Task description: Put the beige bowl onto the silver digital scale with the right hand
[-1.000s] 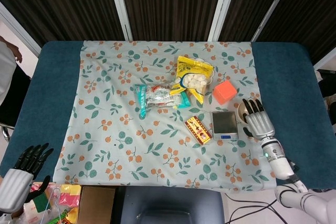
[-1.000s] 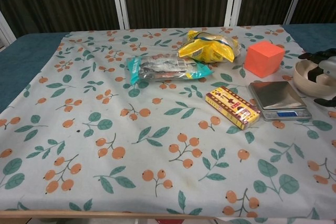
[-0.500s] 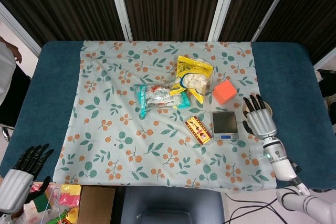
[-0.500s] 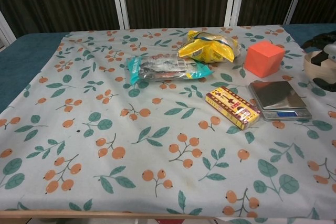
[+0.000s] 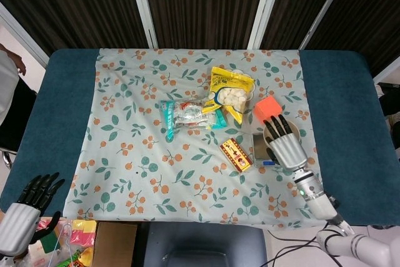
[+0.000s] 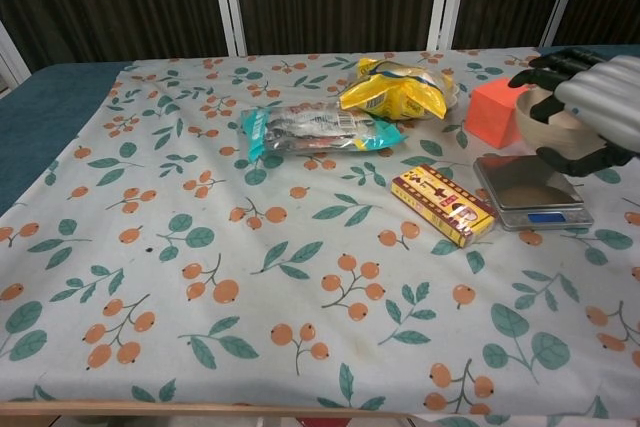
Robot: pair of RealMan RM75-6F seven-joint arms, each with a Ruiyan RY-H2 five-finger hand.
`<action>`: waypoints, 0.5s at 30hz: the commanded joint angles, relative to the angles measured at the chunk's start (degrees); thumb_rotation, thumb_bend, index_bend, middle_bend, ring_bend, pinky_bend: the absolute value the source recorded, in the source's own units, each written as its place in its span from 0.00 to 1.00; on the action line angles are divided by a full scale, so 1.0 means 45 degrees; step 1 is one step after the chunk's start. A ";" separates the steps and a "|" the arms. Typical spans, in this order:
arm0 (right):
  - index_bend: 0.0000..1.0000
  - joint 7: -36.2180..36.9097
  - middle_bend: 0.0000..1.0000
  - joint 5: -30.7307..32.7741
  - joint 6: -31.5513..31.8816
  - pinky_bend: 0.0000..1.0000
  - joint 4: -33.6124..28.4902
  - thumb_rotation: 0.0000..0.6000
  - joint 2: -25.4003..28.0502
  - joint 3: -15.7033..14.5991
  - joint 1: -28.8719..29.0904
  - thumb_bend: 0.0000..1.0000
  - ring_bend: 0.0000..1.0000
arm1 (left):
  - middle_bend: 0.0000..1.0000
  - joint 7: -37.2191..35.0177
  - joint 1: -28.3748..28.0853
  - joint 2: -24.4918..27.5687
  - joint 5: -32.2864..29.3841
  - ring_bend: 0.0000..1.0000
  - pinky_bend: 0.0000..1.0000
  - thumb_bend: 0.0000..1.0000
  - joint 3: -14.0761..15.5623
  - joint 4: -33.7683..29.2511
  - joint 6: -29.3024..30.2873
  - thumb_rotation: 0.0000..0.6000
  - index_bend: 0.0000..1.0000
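My right hand (image 6: 592, 107) grips the beige bowl (image 6: 543, 123) by its right side and holds it in the air just above the silver digital scale (image 6: 528, 194), which carries the bowl's shadow. In the head view the right hand (image 5: 284, 145) covers much of the bowl and only the right part of the scale (image 5: 258, 147). Beyond the table's near left corner, my left hand (image 5: 24, 209) hangs low with its fingers apart and nothing in it.
An orange cube (image 6: 498, 112) stands just behind the scale, close to the bowl. A yellow-red box (image 6: 443, 205) lies left of the scale. A yellow snack bag (image 6: 395, 90) and a teal packet (image 6: 310, 130) lie further back on the floral cloth (image 6: 250, 277).
My right hand has lifted the bowl off the cloth at the right and carried it left, so it now hangs over the scale. The left hand has stayed in place.
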 commanded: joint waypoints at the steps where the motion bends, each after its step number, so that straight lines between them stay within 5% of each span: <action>1: 0.85 -0.0278 0.22 0.0017 -0.0216 0.00 0.0322 1.00 -0.0484 -0.0012 0.0180 0.75 0.02 | 0.00 -0.0041 -0.0008 0.0015 0.0007 0.01 0.09 0.45 -0.0001 0.0009 0.0008 1.00 0.00; 8: 0.80 -0.0350 0.22 -0.0081 -0.0164 0.00 0.0837 1.00 -0.0799 -0.0192 0.0119 0.75 0.02 | 0.00 -0.0191 0.0008 0.0026 0.0074 0.01 0.09 0.45 0.0014 0.0068 0.0112 1.00 0.00; 15: 0.61 -0.0068 0.21 -0.0038 -0.0561 0.00 0.1184 1.00 -0.0911 -0.0399 0.0113 0.75 0.02 | 0.00 -0.0108 0.0016 -0.0019 0.0119 0.01 0.09 0.45 0.0030 0.0075 0.0107 1.00 0.00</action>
